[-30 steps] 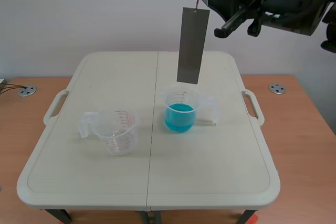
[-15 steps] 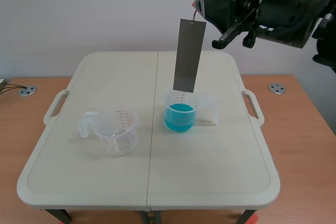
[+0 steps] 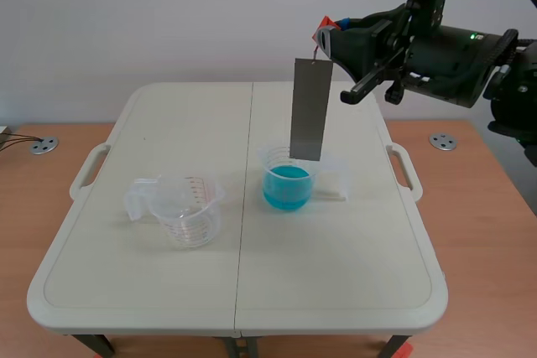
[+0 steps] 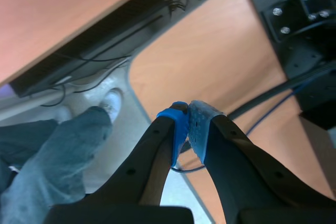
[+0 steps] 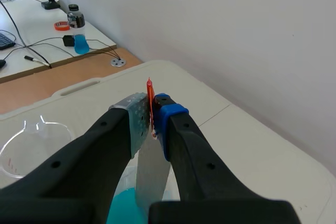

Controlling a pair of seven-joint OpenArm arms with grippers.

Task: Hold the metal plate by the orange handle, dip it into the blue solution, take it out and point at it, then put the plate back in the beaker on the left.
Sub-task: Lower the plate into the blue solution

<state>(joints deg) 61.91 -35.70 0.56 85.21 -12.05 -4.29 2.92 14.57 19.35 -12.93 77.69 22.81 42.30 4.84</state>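
Scene view: my right jaws pinch the orange handle; the metal plate hangs over the blue solution at 6 o'clock; dipping needs a straight descent.

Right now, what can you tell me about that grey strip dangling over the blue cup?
The metal plate is a long, thin, flat strip, dull grey. It hangs almost upright from a small orange handle pinched by the right gripper. Its lower end sits at the mouth of the beaker of blue solution, apparently not in the liquid.

Matt grey metal plate, clear plastic beakers, matt table
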